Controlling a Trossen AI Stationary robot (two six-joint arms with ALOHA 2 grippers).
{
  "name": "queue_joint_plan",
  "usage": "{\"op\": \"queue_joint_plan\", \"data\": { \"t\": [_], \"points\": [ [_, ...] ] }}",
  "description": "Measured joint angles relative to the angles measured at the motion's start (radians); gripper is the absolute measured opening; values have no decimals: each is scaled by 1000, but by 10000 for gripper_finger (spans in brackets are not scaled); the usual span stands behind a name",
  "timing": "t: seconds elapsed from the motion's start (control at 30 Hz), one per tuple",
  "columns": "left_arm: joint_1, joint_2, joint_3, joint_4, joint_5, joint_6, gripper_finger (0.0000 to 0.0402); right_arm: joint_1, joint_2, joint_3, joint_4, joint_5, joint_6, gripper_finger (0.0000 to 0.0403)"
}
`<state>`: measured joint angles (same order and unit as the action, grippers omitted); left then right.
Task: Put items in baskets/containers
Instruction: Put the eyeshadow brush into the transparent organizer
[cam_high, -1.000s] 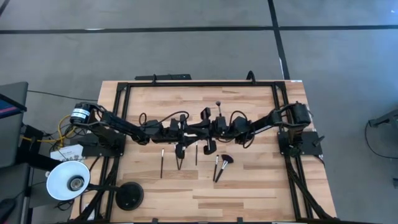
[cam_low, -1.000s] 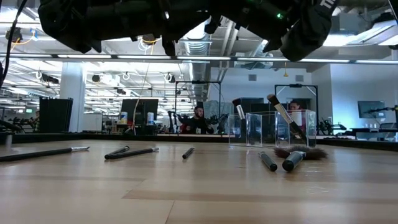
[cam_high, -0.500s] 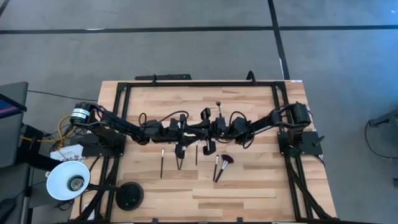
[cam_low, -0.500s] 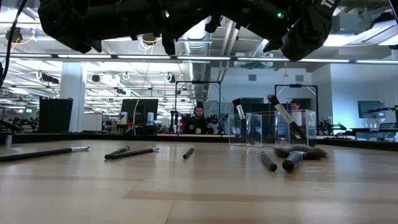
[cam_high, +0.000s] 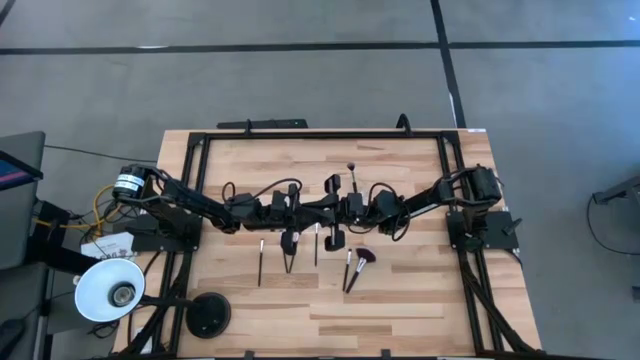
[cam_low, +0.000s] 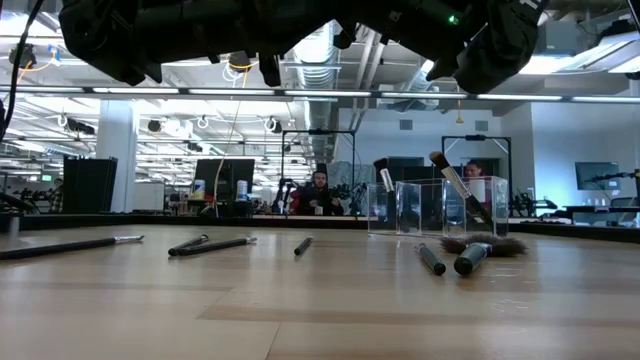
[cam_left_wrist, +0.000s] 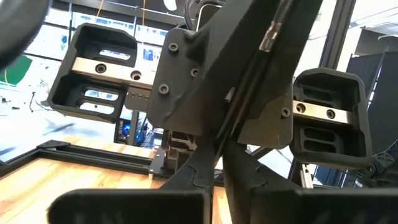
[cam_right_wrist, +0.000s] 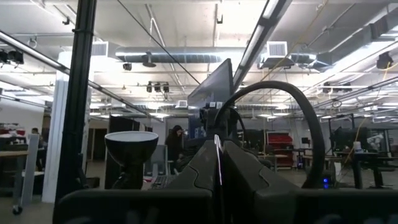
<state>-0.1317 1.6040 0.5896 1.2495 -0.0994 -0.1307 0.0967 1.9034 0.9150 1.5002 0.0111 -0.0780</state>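
Overhead, our two arms meet at mid-table. The left gripper and right gripper both show fingers pressed together on a thin brush. Loose brushes lie just nearer, handles running near–far; the clear cup stands farther back — wooden table, open workshop beyond.

Brushes flat; two in cup.

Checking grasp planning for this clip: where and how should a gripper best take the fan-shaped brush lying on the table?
Probably by its slim dark handle, coming straight down from above. The fan-shaped brush lies flat on the table, so only the handle gives narrow sides to pinch. Another brush lies close alongside, so grip toward the handle's bristle end.
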Motion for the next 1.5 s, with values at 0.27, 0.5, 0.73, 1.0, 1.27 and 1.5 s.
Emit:
{"op": "queue_joint_plan", "data": {
  "t": [0.27, 0.5, 0.73, 1.0, 1.27, 1.5],
  "points": [
    [-1, -2, 1, -6, -9, -10, 13, -14, -13, -1, -14, -12, -11, 52],
    [-1, -3, 2, -25, -12, -12, 12, -12, -13, -2, -9, -13, -28, 118],
    [-1, -2, -30, -44, -46, -37, 12, -3, -52, -2, -10, -16, -27, 183],
    [-1, -2, -42, -42, -39, -36, 12, 34, -289, -1, -521, 47, -97, 226],
    [14, -2, -42, -62, -34, -34, 12, 93, -502, 12, -1171, 387, 1, 207],
    [24, -2, -41, -62, -34, -40, 12, 71, -402, 11, -1072, 303, -8, 199]
  ]
}}
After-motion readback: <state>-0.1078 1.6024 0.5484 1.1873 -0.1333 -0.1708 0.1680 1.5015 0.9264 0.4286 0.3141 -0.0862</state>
